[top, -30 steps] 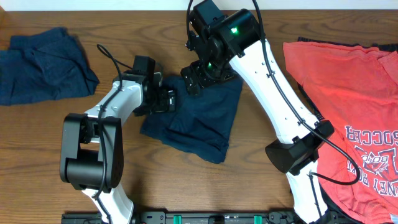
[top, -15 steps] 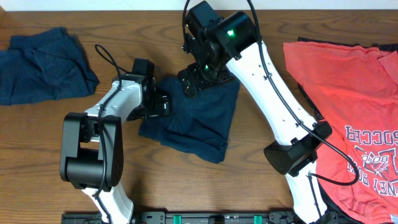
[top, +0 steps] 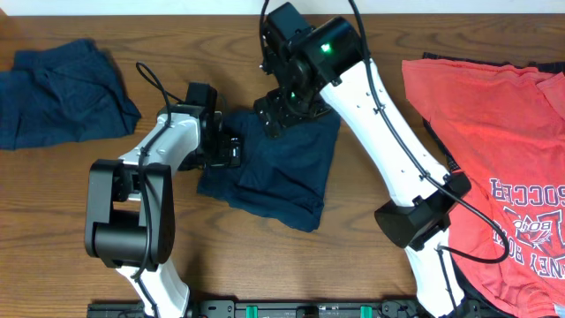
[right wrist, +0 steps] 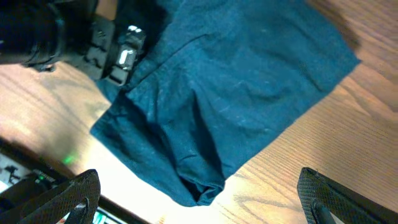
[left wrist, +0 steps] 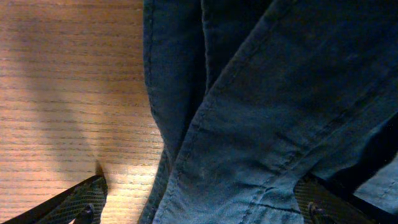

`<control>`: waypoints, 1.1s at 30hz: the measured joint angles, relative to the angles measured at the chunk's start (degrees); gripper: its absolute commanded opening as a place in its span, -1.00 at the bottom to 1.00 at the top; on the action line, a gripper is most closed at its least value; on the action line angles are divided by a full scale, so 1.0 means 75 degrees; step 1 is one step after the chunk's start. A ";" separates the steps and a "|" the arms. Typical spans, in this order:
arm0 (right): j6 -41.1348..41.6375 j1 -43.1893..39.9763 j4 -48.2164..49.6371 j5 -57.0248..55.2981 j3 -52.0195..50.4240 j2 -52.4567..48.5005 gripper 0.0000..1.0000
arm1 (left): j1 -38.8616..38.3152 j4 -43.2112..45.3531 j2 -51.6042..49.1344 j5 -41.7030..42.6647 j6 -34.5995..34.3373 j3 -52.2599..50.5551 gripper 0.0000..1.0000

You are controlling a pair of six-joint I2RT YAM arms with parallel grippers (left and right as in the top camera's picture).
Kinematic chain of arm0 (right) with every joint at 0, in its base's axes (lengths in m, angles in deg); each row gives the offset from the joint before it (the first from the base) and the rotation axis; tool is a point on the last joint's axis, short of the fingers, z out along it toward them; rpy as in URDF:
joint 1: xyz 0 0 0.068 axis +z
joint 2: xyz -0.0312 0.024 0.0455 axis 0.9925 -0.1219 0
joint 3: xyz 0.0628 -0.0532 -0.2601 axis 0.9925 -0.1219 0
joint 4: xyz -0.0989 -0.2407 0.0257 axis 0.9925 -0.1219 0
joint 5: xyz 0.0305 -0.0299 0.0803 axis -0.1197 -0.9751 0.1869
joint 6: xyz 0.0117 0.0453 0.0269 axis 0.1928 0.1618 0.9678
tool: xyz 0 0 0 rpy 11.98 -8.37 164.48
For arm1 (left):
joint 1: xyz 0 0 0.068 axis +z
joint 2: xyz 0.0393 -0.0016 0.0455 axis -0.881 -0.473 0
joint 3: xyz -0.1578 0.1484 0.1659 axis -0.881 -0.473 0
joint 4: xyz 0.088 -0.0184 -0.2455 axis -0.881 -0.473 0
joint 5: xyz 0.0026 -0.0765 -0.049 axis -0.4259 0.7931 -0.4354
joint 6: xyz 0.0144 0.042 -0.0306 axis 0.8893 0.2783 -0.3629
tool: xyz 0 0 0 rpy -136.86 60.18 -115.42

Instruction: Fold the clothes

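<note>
Both arms meet at a navy shirt [top: 287, 172] lying mid-bench [top: 177, 256].
Your left gripper [left wrist: 200, 186], jaws wide, straddles the shirt's left edge, with cloth between the fingers. Your right gripper [right wrist: 199, 180], also wide, hovers at its far-left corner. The shirt's long axis runs toward you. A red shirt [top: 494, 150] lies to the right, and another navy one [top: 57, 93] far left.

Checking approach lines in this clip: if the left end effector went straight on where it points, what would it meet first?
Most likely the middle navy T-shirt: its hemmed edge lies directly ahead between the open fingers of the left end effector; how close is unclear.
</note>
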 measured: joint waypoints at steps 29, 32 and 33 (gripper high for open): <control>-0.0023 -0.0187 -0.0009 -0.0166 0.0000 0.0000 0.98 | 0.0061 0.0224 -0.1550 0.8486 0.1160 0.0146 0.96; -0.0017 -0.0192 -0.0009 -0.0166 0.0000 0.0000 0.99 | 0.0061 0.0259 -0.1542 0.8396 0.0982 0.0146 0.96; -0.0020 -0.0204 -0.0009 -0.0169 0.0000 0.0000 0.98 | 0.0052 0.0277 -0.1530 0.8329 0.0831 0.0154 0.95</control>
